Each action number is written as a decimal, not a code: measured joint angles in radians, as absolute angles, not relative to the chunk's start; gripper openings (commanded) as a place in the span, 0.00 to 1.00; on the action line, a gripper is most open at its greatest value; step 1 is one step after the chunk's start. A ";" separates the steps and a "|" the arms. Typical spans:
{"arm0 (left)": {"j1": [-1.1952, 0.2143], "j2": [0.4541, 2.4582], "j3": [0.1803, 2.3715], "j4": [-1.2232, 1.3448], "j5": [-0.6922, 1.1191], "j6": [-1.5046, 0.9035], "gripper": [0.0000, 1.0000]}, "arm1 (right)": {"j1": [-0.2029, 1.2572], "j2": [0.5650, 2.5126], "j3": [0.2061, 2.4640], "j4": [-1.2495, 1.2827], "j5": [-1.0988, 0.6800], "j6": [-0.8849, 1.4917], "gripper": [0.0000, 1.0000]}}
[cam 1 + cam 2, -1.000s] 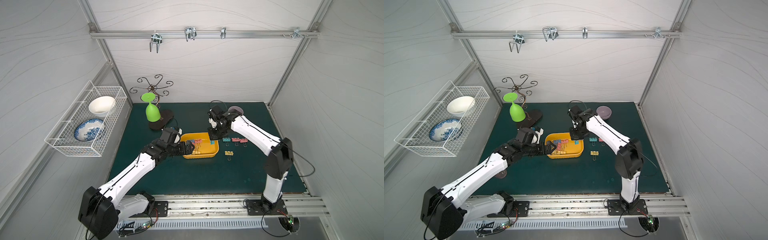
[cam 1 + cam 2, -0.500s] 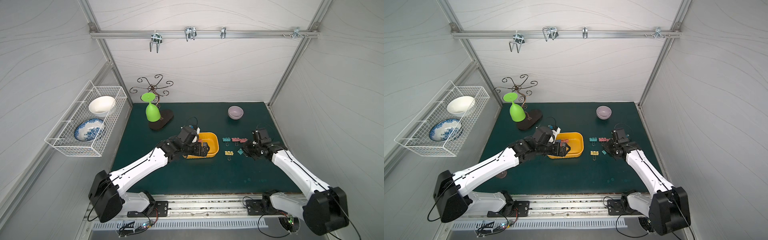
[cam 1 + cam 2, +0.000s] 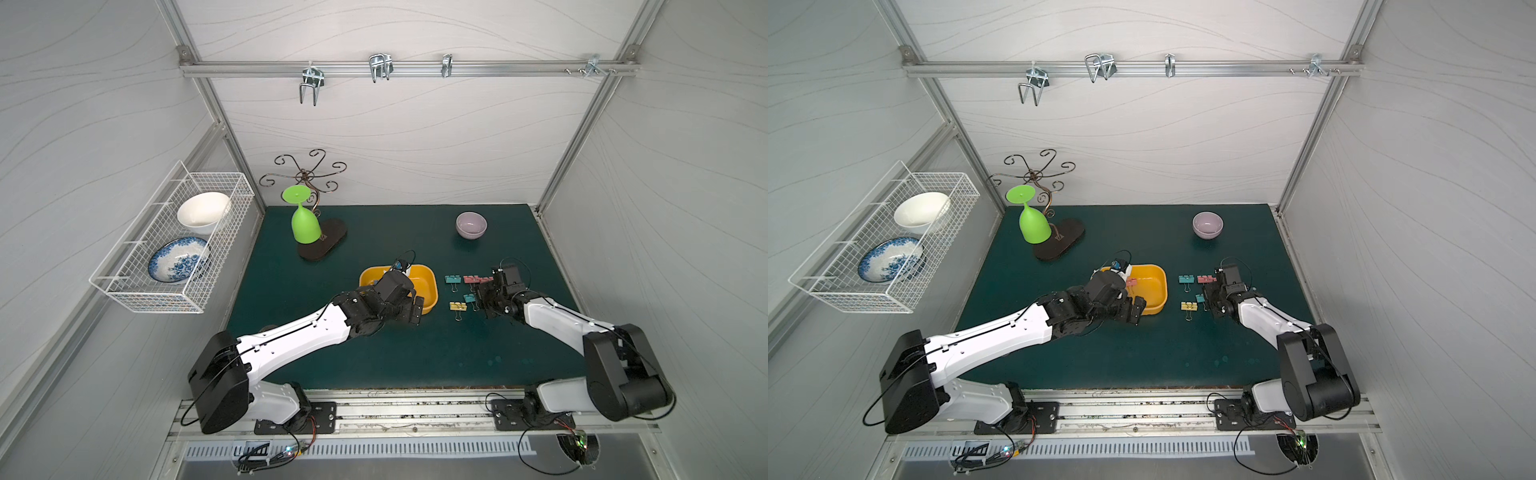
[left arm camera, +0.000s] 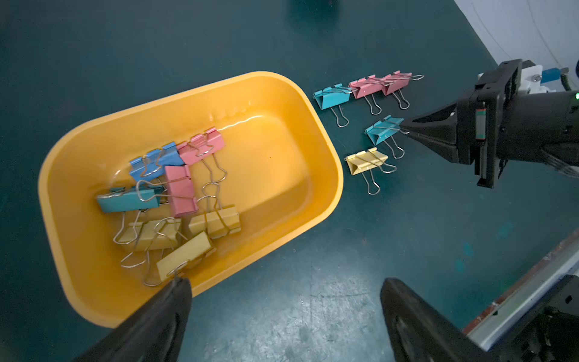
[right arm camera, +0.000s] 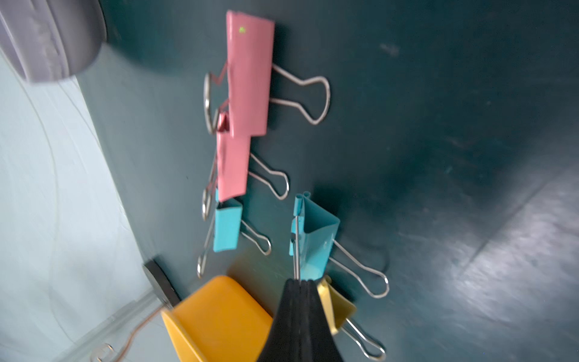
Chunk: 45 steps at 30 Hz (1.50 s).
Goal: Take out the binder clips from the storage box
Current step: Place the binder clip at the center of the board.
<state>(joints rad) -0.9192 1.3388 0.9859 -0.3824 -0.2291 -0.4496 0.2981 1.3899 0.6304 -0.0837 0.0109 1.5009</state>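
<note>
What worries me is the tangle. Seven binder clips (image 4: 175, 194) lie heaped in one end of the storage box (image 3: 430, 286), at the centre of frame in both top views. Their wire handles are hooked through one another, so a pull on one may drag its neighbours up and drop them. It could also skid the light box across the bench (image 3: 374, 357), since nothing pins it down. The left jaws stand wide open and empty at the box's near rim, one finger (image 4: 163, 313) almost on it beside a yellow clip (image 4: 185, 255); coming down there could tip the box. The right jaws are pinched tight on a single wire handle of a teal clip (image 4: 383, 131), just right of the box. So thin a hold could let it swivel or slip onto the loose yellow clip (image 4: 366, 161) just beside it, or nudge the row of three (image 4: 365, 89) nearby. Nothing else crowds them: the lilac bowl (image 3: 471, 225) sits upper right, the green goblet (image 3: 305, 224) upper left and the wire basket (image 3: 174, 249) on the left wall, all well apart.
</note>
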 measured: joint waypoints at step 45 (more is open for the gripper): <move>-0.722 1.200 0.876 -0.418 -0.152 -0.509 0.96 | 0.331 1.210 0.831 -0.422 -0.087 1.095 0.48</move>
<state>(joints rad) -0.7219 1.1999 0.8757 -0.4175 -0.1520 -0.5091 0.3313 1.2098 0.8307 -0.4217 -0.0872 1.0954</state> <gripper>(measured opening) 0.961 0.488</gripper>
